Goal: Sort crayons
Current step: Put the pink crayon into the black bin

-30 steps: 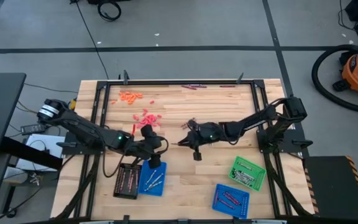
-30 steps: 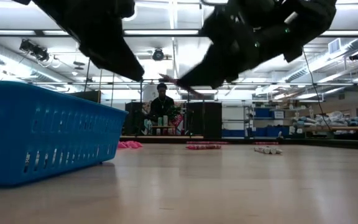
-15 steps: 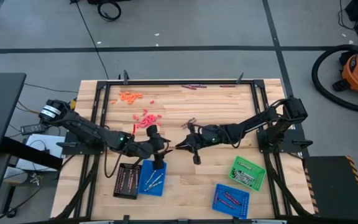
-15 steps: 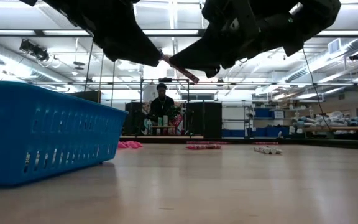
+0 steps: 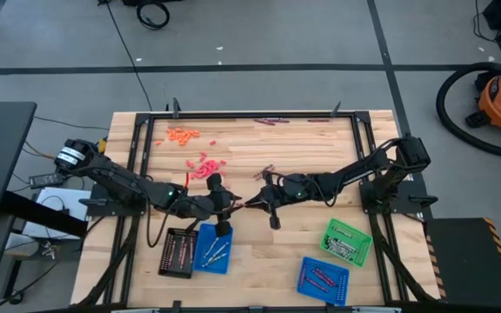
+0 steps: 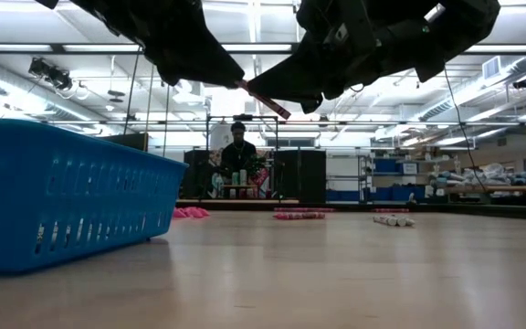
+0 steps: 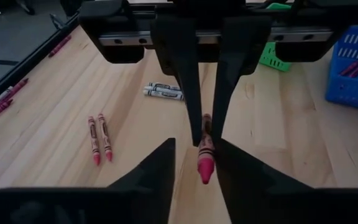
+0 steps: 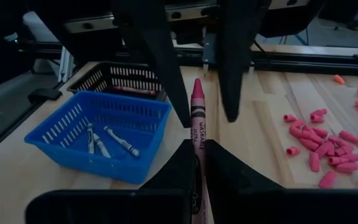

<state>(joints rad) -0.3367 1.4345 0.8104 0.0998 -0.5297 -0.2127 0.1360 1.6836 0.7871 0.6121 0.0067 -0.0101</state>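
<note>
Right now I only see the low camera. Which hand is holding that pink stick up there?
Observer: The right hand grips the red-pink wax crayon, with its point sticking out.
Operator: Has the other hand got it too?
Observer: Not yet. The left hand has its fingers open on either side of the pointed tip.
Operator: What's inside the blue basket?
Observer: The blue plastic tray holds a few silver-grey crayons.
</note>
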